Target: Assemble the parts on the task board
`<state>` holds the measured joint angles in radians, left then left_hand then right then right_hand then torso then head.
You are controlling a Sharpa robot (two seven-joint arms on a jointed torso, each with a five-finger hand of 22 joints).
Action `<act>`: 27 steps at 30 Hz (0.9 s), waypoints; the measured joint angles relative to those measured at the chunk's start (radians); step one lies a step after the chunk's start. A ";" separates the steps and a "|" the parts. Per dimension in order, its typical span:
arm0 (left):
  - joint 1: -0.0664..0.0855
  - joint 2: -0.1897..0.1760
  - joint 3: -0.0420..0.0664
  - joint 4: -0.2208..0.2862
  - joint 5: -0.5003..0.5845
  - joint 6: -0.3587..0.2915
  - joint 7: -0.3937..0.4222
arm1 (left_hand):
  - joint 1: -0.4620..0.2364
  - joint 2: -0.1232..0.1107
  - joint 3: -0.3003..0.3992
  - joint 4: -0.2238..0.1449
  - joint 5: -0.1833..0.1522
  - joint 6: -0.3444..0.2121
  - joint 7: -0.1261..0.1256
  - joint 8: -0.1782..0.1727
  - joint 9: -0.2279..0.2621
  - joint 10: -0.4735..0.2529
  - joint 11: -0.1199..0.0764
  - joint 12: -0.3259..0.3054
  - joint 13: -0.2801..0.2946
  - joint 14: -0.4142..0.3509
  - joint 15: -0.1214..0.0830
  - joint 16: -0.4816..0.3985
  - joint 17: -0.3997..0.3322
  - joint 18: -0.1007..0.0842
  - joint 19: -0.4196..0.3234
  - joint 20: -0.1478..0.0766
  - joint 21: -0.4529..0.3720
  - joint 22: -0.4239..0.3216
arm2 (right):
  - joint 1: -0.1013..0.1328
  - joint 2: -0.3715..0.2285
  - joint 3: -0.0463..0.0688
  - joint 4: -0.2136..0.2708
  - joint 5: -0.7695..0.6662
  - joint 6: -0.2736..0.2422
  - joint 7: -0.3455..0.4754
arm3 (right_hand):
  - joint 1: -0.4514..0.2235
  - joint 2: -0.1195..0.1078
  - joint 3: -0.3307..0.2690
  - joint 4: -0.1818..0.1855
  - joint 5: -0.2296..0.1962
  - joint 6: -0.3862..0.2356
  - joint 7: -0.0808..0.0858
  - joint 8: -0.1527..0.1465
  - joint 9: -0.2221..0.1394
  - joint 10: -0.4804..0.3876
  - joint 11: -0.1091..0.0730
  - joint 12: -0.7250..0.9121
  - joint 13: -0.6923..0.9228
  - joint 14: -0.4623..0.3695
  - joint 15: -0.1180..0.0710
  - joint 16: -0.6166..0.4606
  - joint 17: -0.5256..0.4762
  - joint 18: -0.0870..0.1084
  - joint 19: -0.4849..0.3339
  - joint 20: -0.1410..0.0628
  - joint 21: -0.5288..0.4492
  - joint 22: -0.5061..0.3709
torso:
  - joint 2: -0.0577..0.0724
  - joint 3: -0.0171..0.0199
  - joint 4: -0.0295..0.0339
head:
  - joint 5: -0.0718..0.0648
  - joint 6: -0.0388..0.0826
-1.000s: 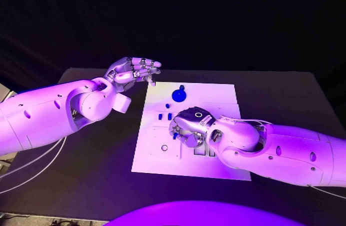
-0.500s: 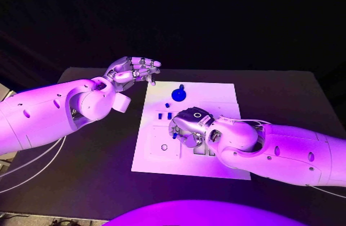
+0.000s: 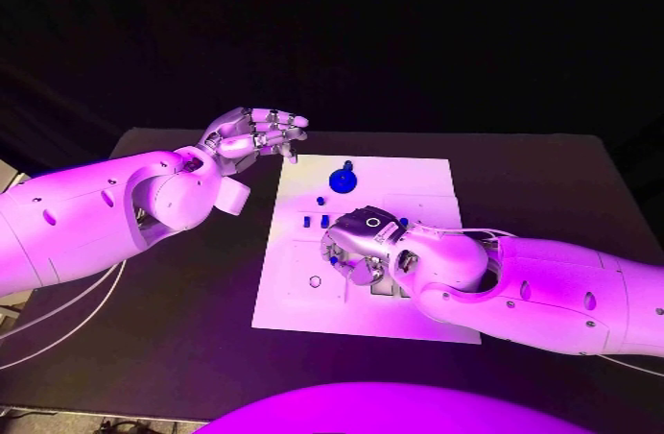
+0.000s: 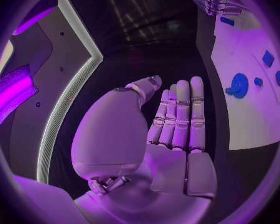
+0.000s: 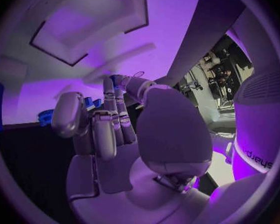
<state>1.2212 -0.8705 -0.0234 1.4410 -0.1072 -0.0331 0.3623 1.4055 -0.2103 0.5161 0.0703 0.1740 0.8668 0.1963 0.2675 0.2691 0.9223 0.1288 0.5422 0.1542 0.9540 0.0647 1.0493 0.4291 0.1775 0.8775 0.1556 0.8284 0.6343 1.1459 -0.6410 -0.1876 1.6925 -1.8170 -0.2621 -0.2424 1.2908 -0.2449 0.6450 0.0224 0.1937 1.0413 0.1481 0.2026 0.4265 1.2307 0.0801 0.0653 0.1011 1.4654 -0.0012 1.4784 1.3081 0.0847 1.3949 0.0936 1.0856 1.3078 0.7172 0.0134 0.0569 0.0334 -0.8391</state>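
Black tabletop (image 3: pixel 166 338) carries the white task board (image 3: pixel 415 180) at centre. Over the last second the right hand (image 3: pixel 357 245) has crept slightly leftward over the board's middle; left hand (image 3: pixel 256 134) unchanged, fingers apart and holding nothing, hovering off the far-left corner. Reads as fine alignment before seating. Right fingers (image 5: pixel 115 109) curl round a small blue part (image 5: pixel 118 78), probably pinched. Round blue part (image 3: pixel 342 180) lies just beyond.
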 measured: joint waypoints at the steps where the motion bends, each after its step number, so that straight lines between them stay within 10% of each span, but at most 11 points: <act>1: 0.000 0.000 0.000 0.000 0.000 0.000 0.000 | 0.000 0.000 0.000 0.000 0.000 0.000 0.000 0.000 0.000 0.000 0.000 0.000 0.000 0.000 0.000 0.000 0.000 0.000 0.000 0.000 0.000 0.000 | -0.001 0.000 0.000 0.000 0.000 -0.001 0.000 | -0.006 -0.001 -0.004 0.003 0.000 -0.004 0.004 -0.004 -0.003 -0.009 0.004 0.000 0.000 0.001 0.001 0.000 0.000 0.000 0.002 0.002 -0.003 0.000 | 0.000 0.0000 -0.0001 | 0.000 0.000; 21: 0.000 -0.003 0.000 0.000 0.000 0.005 -0.006 | 0.000 0.000 -0.003 0.003 0.000 0.000 0.000 0.000 -0.001 0.000 0.000 0.000 0.000 0.000 0.000 0.000 0.000 0.000 0.004 0.004 -0.005 -0.001 | -0.001 -0.094 0.003 0.061 0.017 -0.092 0.003 | 0.037 -0.004 -0.163 0.018 0.004 -0.082 0.000 -0.071 -0.037 -0.197 0.031 0.033 -0.033 -0.002 0.019 -0.027 -0.037 0.016 -0.036 0.028 -0.151 -0.008 | -0.002 -0.0006 -0.0005 | -0.006 0.005; 27: 0.000 -0.005 0.000 -0.001 0.000 0.006 -0.007 | 0.000 0.000 -0.003 0.003 0.000 0.000 0.000 0.000 -0.001 0.000 0.000 0.000 0.000 0.000 0.000 -0.004 -0.001 0.000 0.004 0.004 -0.005 -0.002 | 0.039 -0.184 0.018 0.113 0.063 -0.104 0.012 | 0.043 0.001 -0.173 0.023 0.011 -0.068 0.004 -0.071 -0.040 -0.167 0.016 0.082 -0.026 -0.002 0.019 -0.019 -0.002 0.016 -0.003 0.021 -0.064 0.000 | -0.002 -0.0005 -0.0015 | -0.011 0.011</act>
<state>1.2212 -0.8752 -0.0235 1.4400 -0.1072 -0.0271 0.3551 1.4055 -0.2103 0.5132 0.0732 0.1740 0.8668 0.1963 0.2675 0.2683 0.9223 0.1288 0.5422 0.1542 0.9540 0.0647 1.0453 0.4283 0.1776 0.8811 0.1592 0.8231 0.6323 1.1844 -0.8249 -0.1698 1.8053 -1.7539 -0.3663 -0.2301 1.3334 -0.2437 0.4715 0.0457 0.2045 0.9733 0.1522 0.1314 0.3870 1.0634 0.0966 0.1472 0.0755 1.4630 0.0180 1.4599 1.3061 0.1005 1.3915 0.1146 1.0218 1.3081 0.7149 0.0129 0.0553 0.0221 -0.8283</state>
